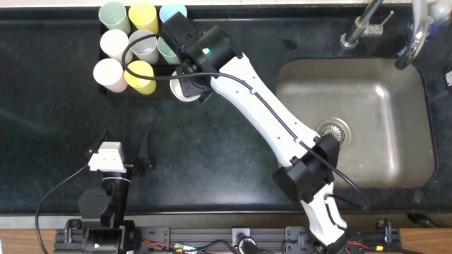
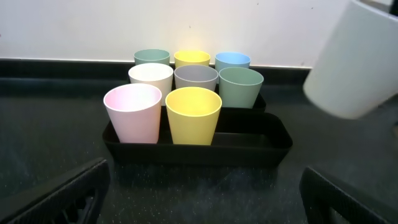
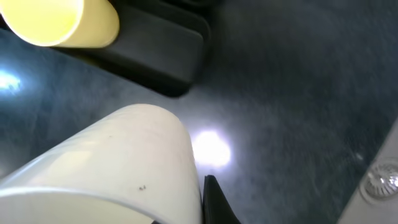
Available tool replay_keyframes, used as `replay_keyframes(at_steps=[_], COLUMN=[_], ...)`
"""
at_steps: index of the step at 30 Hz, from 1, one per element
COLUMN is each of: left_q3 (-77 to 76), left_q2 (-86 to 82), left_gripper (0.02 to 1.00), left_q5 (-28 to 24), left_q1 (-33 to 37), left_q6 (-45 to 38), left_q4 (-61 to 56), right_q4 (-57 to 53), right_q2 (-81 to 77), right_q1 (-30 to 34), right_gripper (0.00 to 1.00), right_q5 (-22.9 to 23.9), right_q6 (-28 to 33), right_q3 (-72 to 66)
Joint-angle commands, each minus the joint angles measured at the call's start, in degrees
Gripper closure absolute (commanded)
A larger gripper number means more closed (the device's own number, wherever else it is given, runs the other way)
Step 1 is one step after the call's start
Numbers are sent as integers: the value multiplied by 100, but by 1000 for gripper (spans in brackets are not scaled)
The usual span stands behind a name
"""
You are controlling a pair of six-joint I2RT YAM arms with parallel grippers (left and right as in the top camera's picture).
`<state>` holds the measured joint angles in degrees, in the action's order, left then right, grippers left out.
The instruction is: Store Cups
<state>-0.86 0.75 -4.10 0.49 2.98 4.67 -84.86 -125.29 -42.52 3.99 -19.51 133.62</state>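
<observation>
From above, the right arm's wrist covers most of the white cup (image 1: 185, 92). The left wrist camera shows it plainly, tilted and lifted off the counter (image 1: 56, 134) just past the end of the black tray (image 2: 249, 146). The right wrist camera adds a dark finger (image 3: 214, 199) pressed against the cup's wall, with a yellow cup (image 3: 62, 22) and the tray's corner near, so the right end effector (image 1: 185, 79) is clamped on the white cup. The left end effector (image 1: 123, 147) sits low near its base, fingers spread wide, holding nothing. Eight cups (image 2: 196, 78) stand upright in the tray in three rows. A steel sink (image 1: 395, 162) and a faucet (image 1: 364, 25) sit at the right of the dark counter, with a pale wall (image 2: 74, 28) behind.
</observation>
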Motion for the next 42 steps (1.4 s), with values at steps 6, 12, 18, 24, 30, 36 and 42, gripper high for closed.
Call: replay_keyframes(at_steps=[6,12,18,24,30,36,42], left_q3=[44,44,44,44,44,44,42], left_q2=[-59,-59,-59,-59,-59,-59,-59], left_gripper=[18,18,20,18,18,18,18], left_q5=[31,31,31,31,31,31,31], left_q1=[20,20,20,20,20,20,20], left_q6=[4,4,4,4,4,4,4], left_q4=[-17,-20,-17,-17,-17,-20,-20], right_q4=[527,931,798,831,876,907,1222], right_q2=[-105,-330,-684,-682,-693,-732,-848], right_q1=[33,33,-7,98,258,361,361], right_gripper=[958,958,958,958,958,956,958], right_q5=[-323,-590,-581,-540,-533,-476,-448], right_q6=[203,168,144,109,181,485,796], right_q3=[201,197,197,197,197,197,197])
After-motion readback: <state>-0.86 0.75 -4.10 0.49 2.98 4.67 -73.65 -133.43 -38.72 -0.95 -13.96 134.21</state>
